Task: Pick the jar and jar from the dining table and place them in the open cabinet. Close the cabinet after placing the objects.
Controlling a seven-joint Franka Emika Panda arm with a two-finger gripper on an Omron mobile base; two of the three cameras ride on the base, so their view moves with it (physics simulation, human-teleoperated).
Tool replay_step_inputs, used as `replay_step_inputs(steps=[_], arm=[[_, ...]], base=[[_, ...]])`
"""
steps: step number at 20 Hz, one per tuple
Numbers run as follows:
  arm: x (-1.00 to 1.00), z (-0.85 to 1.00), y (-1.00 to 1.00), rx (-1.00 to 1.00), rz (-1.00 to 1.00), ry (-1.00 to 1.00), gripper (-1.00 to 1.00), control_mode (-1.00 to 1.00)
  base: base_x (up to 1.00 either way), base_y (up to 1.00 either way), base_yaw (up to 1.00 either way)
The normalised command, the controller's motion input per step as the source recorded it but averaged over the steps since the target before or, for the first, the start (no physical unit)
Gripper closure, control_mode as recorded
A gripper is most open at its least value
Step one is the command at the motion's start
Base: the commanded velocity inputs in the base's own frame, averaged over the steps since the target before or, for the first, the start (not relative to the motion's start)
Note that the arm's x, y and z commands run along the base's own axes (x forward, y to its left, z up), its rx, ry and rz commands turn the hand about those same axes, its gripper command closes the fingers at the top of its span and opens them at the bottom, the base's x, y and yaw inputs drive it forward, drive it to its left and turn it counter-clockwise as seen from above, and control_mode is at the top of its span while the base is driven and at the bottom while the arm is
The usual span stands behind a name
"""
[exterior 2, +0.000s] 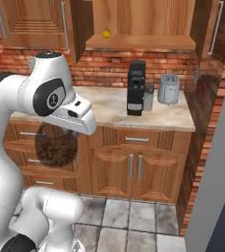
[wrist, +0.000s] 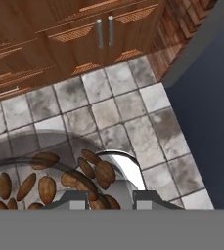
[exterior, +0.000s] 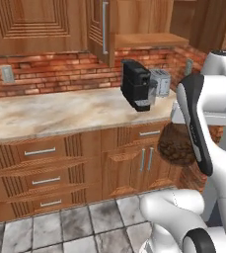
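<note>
Hand view first: the tool (wrist: 102,201) sits at the bottom centre of the frame, its two dark tips drawn in narrow and clamped on the jar (wrist: 59,180), a clear glass one packed with dark brown bean-like bits that spread across the lower left. Behind it, grey stone floor tiles (wrist: 128,117) run up the middle, wooden cupboard doors with paired silver handles (wrist: 105,31) cross the top, and a dark blue panel (wrist: 206,97) takes the right side. Over in the left base view, the jar (exterior: 176,146) hangs right of centre, tucked just behind the white arm's dark-striped link (exterior: 196,123), in front of the cupboard fronts and below the level of the marbled surface (exterior: 60,116). On that surface, a black coffee machine (exterior: 135,85) stands with a silver toaster (exterior: 160,81) just beside it, both against the red brick wall (exterior: 55,71). Switching to the right base view, the jar (exterior 2: 55,145) shows at left centre under the arm's white wrist (exterior 2: 74,115), while at the top centre the cabinet (exterior 2: 138,24) stands open with a small yellow ball (exterior 2: 106,34) on its shelf.
</note>
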Motion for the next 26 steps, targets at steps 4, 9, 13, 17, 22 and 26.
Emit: replay_step_inputs(steps=[4,9,13,17,22,26], arm=[[0.00,0.00,0.00,0.00,0.00,0.00,1.00,1.00],[0.00,0.00,0.00,0.00,0.00,0.00,1.00,1.00],[0.00,0.00,0.00,0.00,0.00,0.00,1.00,1.00],[0.00,0.00,0.00,0.00,0.00,0.00,1.00,1.00],[0.00,0.00,0.00,0.00,0.00,0.00,1.00,1.00],[0.00,0.00,0.00,0.00,0.00,0.00,1.00,1.00]], base=[[0.38,-0.60,0.16],[0.68,-0.42,0.10],[0.74,-0.40,0.06],[0.63,-0.37,0.08],[0.62,-0.08,0.01],[0.51,-0.02,-0.01]])
